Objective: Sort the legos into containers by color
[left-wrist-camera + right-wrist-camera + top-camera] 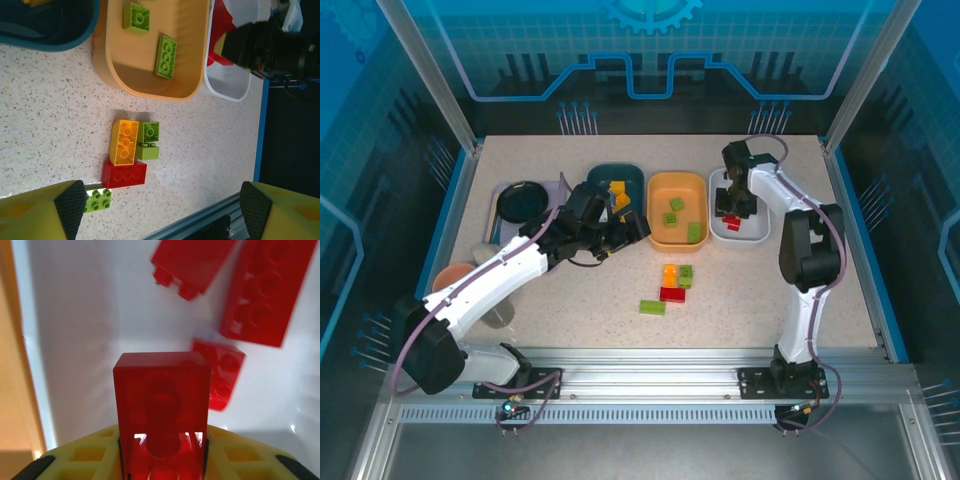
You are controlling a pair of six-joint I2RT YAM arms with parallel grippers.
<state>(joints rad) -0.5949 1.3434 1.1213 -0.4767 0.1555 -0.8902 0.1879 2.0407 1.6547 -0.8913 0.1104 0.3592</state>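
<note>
One red lego in right gripper

robot lab cell, aluminium frame, speckled table

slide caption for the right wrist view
Right gripper holding a red lego above three red legos in the white bin

The worktop is a matt, finely speckled, stone-like surface, the orange bin and white bin are smooth plastic with a soft sheen, the red brick is glossy plastic, and the front rail is brushed metal.
</note>
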